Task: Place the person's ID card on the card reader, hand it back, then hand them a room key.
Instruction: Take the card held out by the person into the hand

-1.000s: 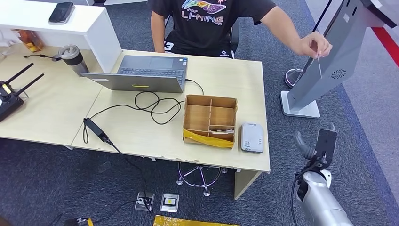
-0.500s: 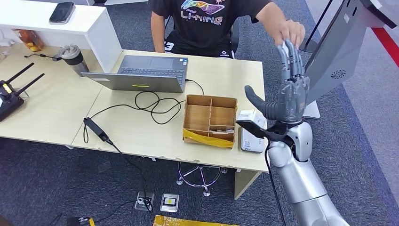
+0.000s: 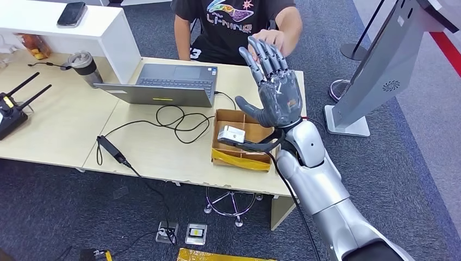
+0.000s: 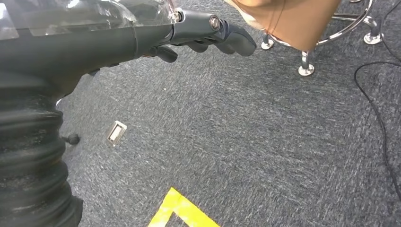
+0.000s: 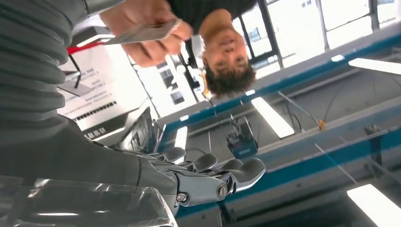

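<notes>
Above the far right part of the desk (image 3: 65, 125), my right hand (image 3: 274, 92) stands raised, palm turned away from me, fingers (image 3: 266, 54) stretched up and spread a little, thumb (image 3: 251, 111) jutting out to the left. It holds nothing. The ID card (image 5: 142, 32) is beyond my fingertips, pinched in the person's hand (image 5: 146, 28), which in my head view sits just past my fingers at the desk's far edge (image 3: 269, 39). From my right wrist, the card shows as a thin pale slip between that hand's thumb and fingers, apart from my own fingers (image 5: 236, 172), which lie side by side and extended there (whether card and fingertips touch I cannot tell from the head view, since my hand covers the spot).

My silver right arm (image 3: 321, 190) climbs from the near right corner, forearm leaning left over the desk's near edge, wrist bent back so the hand stands upright. It hides the card reader's place to the right of the cardboard box (image 3: 242, 138), whose compartments lie directly under my wrist.

My left hand (image 4: 208, 35) hangs low over the grey carpet (image 4: 260, 142), fingers loosely curled inward and gripping nothing.
</notes>
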Controlling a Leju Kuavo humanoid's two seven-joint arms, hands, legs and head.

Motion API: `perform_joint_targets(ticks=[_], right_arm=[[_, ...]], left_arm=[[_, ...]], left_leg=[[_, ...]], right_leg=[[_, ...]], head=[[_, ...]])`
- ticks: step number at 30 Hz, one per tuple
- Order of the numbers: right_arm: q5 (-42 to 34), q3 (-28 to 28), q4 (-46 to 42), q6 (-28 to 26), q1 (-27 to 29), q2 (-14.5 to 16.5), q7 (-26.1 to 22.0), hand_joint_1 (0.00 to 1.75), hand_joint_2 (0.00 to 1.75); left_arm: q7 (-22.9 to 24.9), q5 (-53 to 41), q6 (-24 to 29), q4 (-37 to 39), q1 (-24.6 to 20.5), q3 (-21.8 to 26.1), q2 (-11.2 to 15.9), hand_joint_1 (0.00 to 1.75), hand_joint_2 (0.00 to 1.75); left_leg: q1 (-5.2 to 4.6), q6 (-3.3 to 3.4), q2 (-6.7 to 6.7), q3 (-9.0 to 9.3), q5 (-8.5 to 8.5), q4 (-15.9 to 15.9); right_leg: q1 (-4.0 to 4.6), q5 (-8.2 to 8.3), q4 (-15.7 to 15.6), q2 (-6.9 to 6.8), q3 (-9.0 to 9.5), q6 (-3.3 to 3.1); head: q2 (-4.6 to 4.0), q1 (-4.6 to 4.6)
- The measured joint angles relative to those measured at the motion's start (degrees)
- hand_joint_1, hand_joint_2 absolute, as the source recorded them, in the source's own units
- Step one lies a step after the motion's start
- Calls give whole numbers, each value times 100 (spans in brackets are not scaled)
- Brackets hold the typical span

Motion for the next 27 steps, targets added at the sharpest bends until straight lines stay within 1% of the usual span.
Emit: perform_joint_targets(ticks=[4,8,13,19,21,22,23,24,26,27], right_arm=[[31,21,693,51,-250,57,213,0,175],[33,25,1154,68,-400,71,293,0,175],[27,25,1522,60,-467,77,283,0,175],[1,25,1771,33,-471,108,218,0,175],[-21,25,1837,23,-471,125,189,6,175],[-32,25,1865,18,-471,133,177,17,175],[-45,25,1893,10,-471,141,164,47,175],[-54,25,1918,1,-471,148,151,84,175],[-64,25,1962,-19,-471,155,127,149,175],[-68,25,1980,-28,-471,156,114,161,175]], left_arm=[[-2,-16,5,9,0,12,-24,0,175],[-2,-26,6,16,1,55,-40,0,175],[-1,-46,15,31,0,102,-49,0,175],[5,-47,92,39,1,136,-54,0,175],[6,-46,103,39,1,140,-55,0,175],[6,-45,104,39,1,142,-56,0,175],[5,-45,105,39,1,145,-57,0,175],[5,-45,106,39,1,149,-58,0,175],[3,-45,106,39,1,161,-62,0,175],[-1,-45,106,39,1,168,-64,0,175]], left_leg=[[0,0,0,0,0,1],[0,0,1,0,0,1],[0,0,1,0,0,1],[0,0,2,1,0,1],[0,0,2,1,0,1],[0,0,2,1,0,1],[0,0,2,1,0,1],[0,0,2,1,0,1],[0,0,2,1,0,1],[0,0,2,1,0,1]], right_leg=[[0,0,0,1,0,0],[0,0,-1,2,-1,0],[0,0,-1,2,-2,0],[0,0,-1,4,-2,0],[0,0,-1,4,-2,0],[0,0,-1,4,-2,0],[0,0,-1,4,-2,0],[0,0,-1,4,-3,0],[0,0,-1,5,-3,0],[0,0,-1,5,-3,0]], head=[[0,0],[0,0],[0,0],[0,1],[0,1],[0,0],[0,0],[0,0],[0,1],[0,1]])
